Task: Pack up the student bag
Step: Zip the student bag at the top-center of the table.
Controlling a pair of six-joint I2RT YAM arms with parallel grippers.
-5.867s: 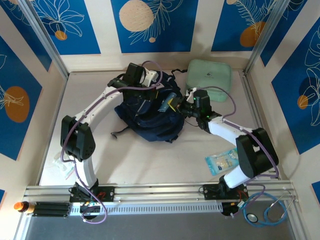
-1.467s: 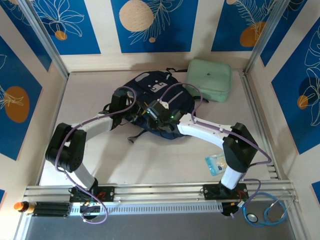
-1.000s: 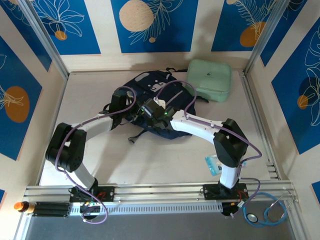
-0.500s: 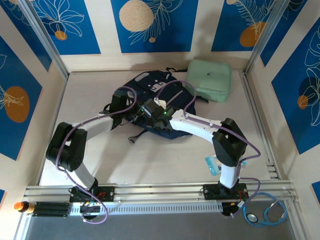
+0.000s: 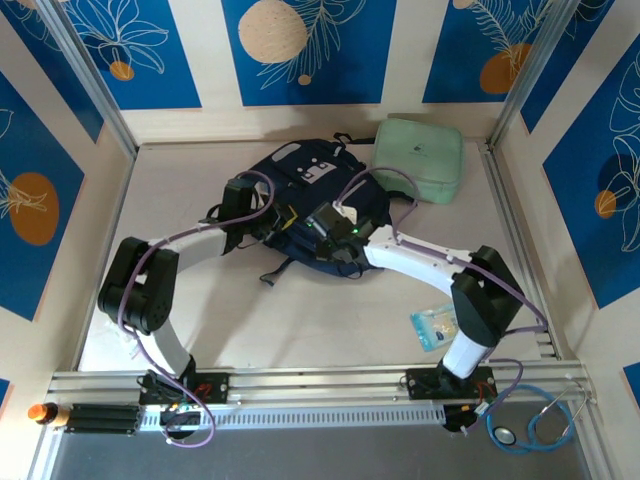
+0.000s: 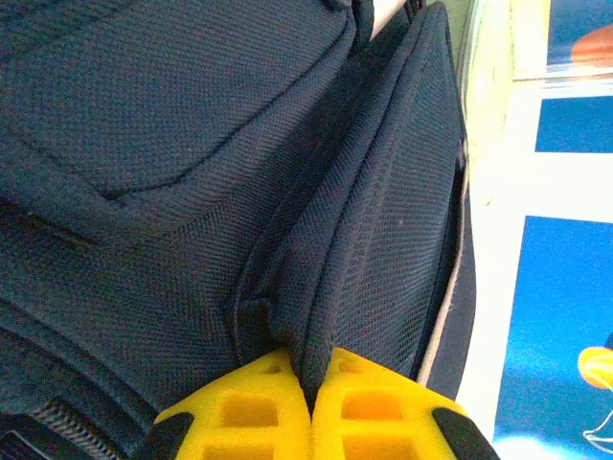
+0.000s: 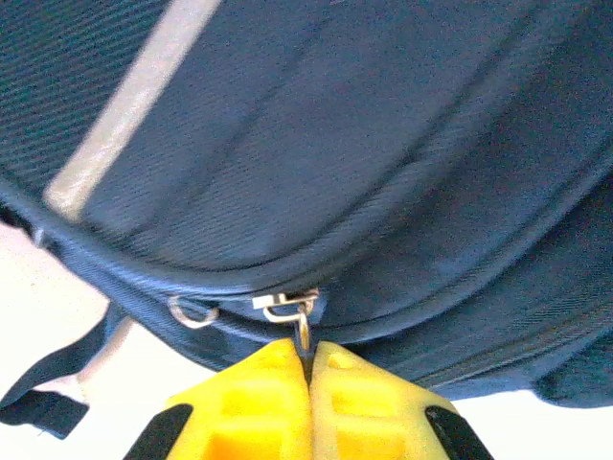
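So the bag (image 5: 310, 185) is laid flat in the middle of the desk (image 5: 330, 320), toward the back, patched face up. The mint case (image 5: 418, 160) is touching or just beside its far right corner. A small packet (image 5: 437, 325) is left well apart from it, near the right arm's base.

The left fingers (image 6: 287, 398) are pinched tight on a fold of the bag's navy fabric, which is squeezed up between the yellow pads in the left wrist view. The right fingers (image 7: 278, 383) are clamped together too, and the little metal zip pull (image 7: 302, 321) is caught right at the seam between them. That's along the zip line below the pale stripe (image 7: 115, 125).

What's changed: compared with half a second ago, the right wrist is shifted a bit to the right along the bag's near edge, and the right elbow is swung outward with it. The left arm is barely moved, and the bag itself is kept pretty much in place. Compared with about six seconds back, when the bag was bunched up in a heap with the left wrist held over it, it's now spread out flatter. Both wrists are brought down low at its near side.
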